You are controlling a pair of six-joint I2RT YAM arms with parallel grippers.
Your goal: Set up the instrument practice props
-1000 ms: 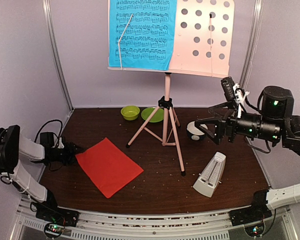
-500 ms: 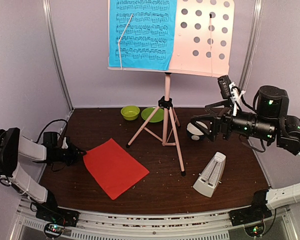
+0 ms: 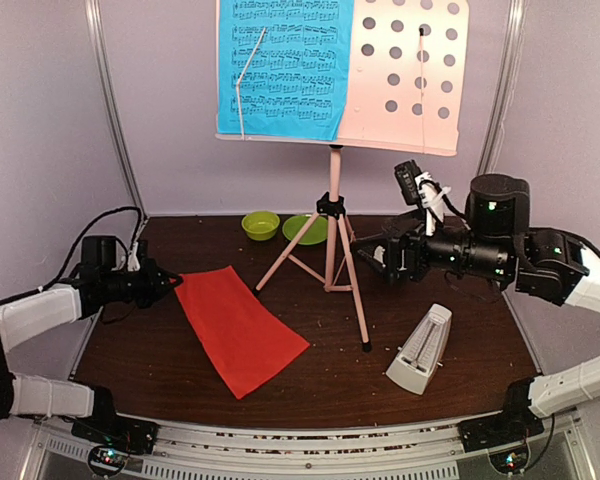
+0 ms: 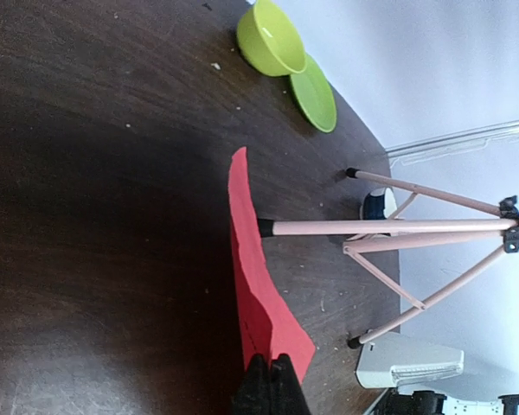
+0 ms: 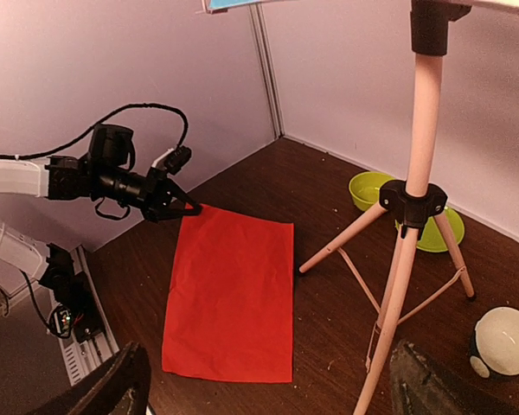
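The red sheet (image 3: 242, 328) lies slanted on the dark table left of the stand, and its left corner is pinched in my left gripper (image 3: 172, 282), which is shut. In the left wrist view the red sheet (image 4: 255, 285) curves up from the table into the closed fingers (image 4: 272, 380). The pale pink music stand (image 3: 410, 70) stands at the back centre on its tripod (image 3: 332, 240), with the blue sheet (image 3: 285, 65) on the left half of its desk. The cream metronome (image 3: 420, 350) stands front right. My right gripper (image 3: 378, 255) hovers open and empty right of the tripod.
A green bowl (image 3: 260, 225) and a green plate (image 3: 305, 230) sit behind the tripod legs. A white-and-dark bowl (image 5: 502, 341) rests right of the tripod, under my right arm. Lilac walls close in the table on three sides.
My left gripper has shut on the red sheet's corner and moved up and right, swinging the sheet towards the tripod. The right arm has moved left towards the stand.
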